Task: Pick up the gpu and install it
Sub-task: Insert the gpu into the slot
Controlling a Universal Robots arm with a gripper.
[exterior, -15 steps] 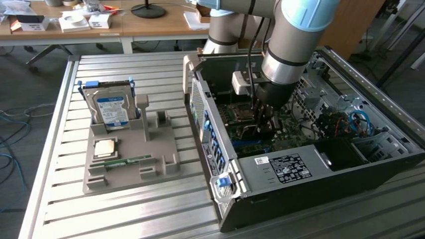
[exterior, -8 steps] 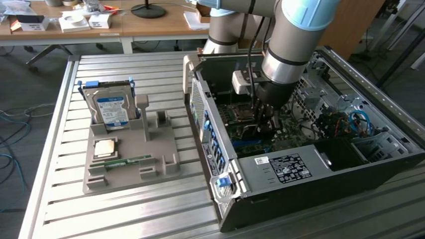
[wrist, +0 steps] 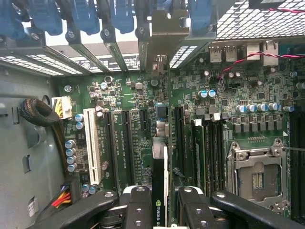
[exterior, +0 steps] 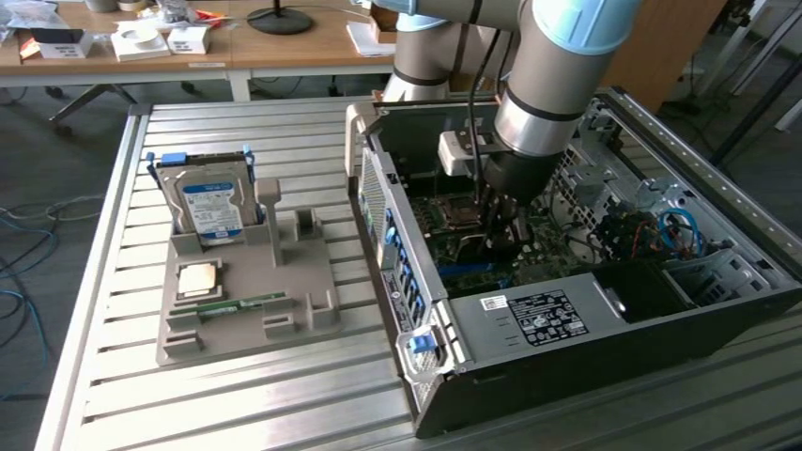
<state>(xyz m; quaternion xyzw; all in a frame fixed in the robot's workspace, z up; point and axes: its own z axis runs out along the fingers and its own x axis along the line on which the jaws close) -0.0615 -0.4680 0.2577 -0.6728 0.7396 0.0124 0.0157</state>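
Slatted aluminium table [exterior: 251, 395], on which an open computer case [exterior: 501, 395] is laid on its side. Beside it, on the exterior view's left, a grey tray [exterior: 239, 329] is set, with hard drive [exterior: 210, 207] and memory stick [exterior: 232, 305] lodged in it. Gripper [wrist: 159, 210] is lowered inside the case, fingers [wrist: 136, 207] clamped on the gpu [wrist: 159, 176]. The gpu is held edge-on, directly over the motherboard [wrist: 128, 95] among the long expansion slots; whether it is seated cannot be told.

Exterior view high over table [exterior: 251, 395] and open case [exterior: 602, 376]; wrist view close above shared motherboard [wrist: 133, 86]
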